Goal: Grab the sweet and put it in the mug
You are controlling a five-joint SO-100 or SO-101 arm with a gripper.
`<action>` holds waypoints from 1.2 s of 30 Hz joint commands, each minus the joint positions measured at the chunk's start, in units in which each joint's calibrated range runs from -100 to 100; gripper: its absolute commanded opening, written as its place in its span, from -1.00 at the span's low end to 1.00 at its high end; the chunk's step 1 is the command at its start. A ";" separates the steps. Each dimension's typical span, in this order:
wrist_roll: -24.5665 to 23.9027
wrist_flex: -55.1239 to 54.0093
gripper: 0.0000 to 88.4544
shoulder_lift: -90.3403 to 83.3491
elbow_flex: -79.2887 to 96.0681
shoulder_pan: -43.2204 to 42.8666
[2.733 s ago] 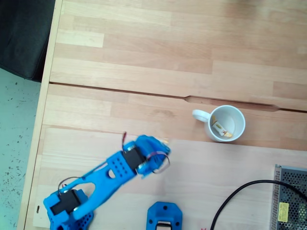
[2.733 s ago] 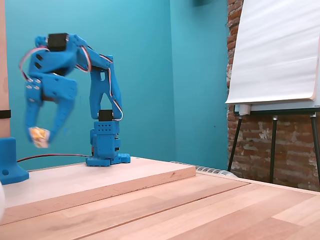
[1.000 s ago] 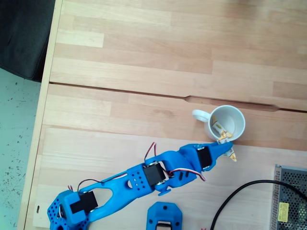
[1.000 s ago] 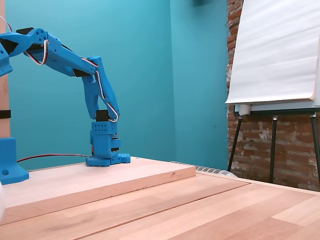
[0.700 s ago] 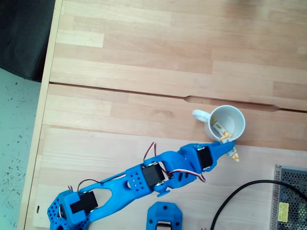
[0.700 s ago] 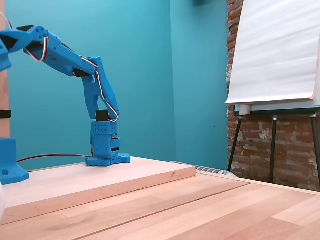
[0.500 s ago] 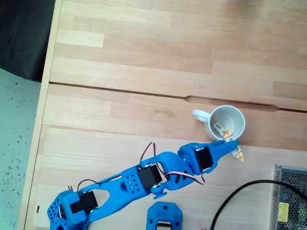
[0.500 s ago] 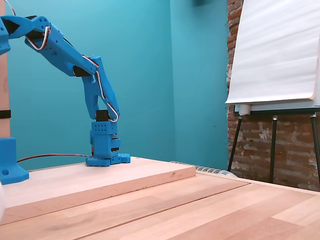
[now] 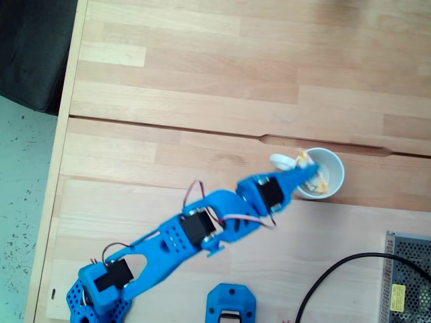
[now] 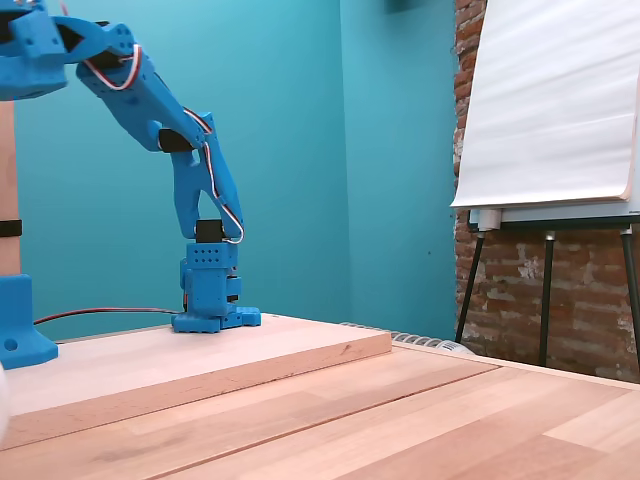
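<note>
Fixed view from above alone shows end effector [image 9: 308,171] over mug [image 9: 331,176].

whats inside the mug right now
Looking down in a fixed view, the mug holds cream and orange sweet wrappers against its white floor. The blue tool reaches over its left rim, covering that side, so their number is unclear.

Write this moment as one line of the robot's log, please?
arm: stretched toward mug | gripper: over mug's mouth, handle side | fingers: state unclear | sweet: at gripper tip, above rim | another sweet: inside mug
</note>
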 commanded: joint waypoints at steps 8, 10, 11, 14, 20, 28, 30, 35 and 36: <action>0.24 -0.60 -0.90 -0.23 -1.98 0.92; 0.24 -0.69 -0.90 0.55 -1.80 2.00; 0.24 -0.77 -0.90 0.89 -1.71 2.44; 0.24 -0.85 -0.90 1.41 -1.71 2.66; 0.20 -1.09 -0.90 2.18 -0.82 2.73; 0.20 -0.93 -0.90 2.18 -0.64 3.53; 0.10 -1.01 -0.90 2.09 -0.73 3.68; -0.29 -1.41 -0.90 0.98 -1.89 5.49; -0.34 -1.41 -0.90 0.63 -1.98 5.49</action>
